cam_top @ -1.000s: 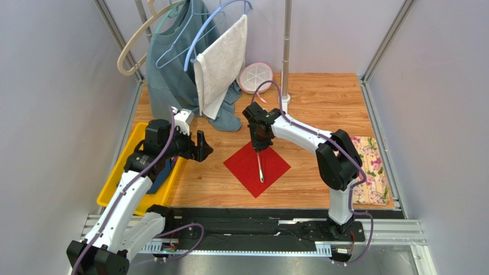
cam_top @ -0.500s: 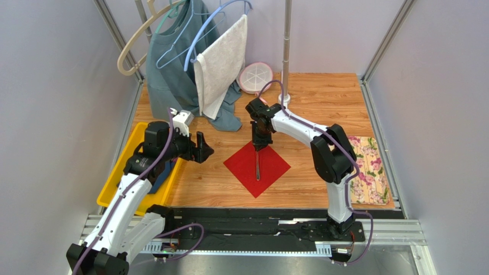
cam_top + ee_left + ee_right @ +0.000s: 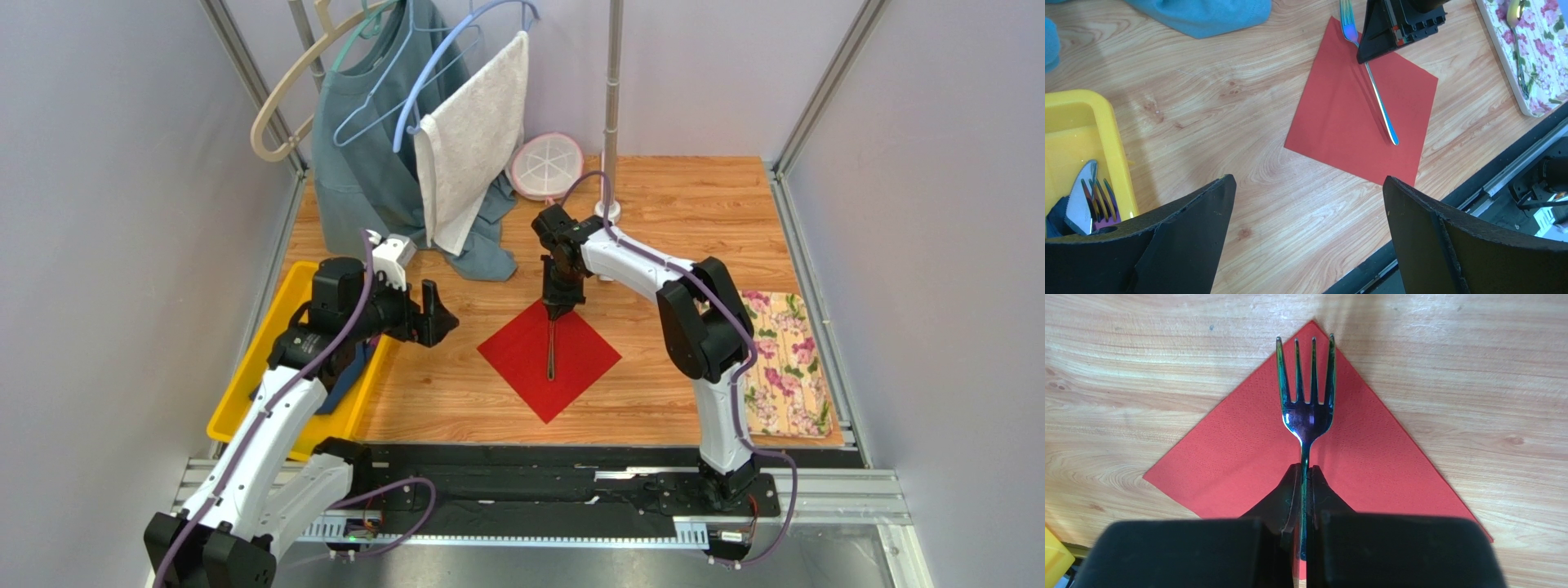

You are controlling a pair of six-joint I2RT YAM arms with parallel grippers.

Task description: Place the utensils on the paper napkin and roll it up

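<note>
Iridescent blue-tinted 4-tined fork [image 3: 1306,416] is held by the right gripper just over plain red napkin [image 3: 1223,459]

Both arms are rocking the same look here. The left arm [image 3: 264,417] and right arm [image 3: 626,262] are wearing glossy white shells on the long links, with chunky black housings sitting at the joints. A lilac cable [image 3: 363,294] is running along each one and bowing out near the wrist. The left gripper [image 3: 432,316] and right gripper [image 3: 558,309] are showing up all matte black, and the fingers [image 3: 1183,242] are looking like broad wedges tapering to blunt tips. A small white block [image 3: 390,255] is riding on the left wrist. Black bases [image 3: 202,554] are sitting under both.
</note>
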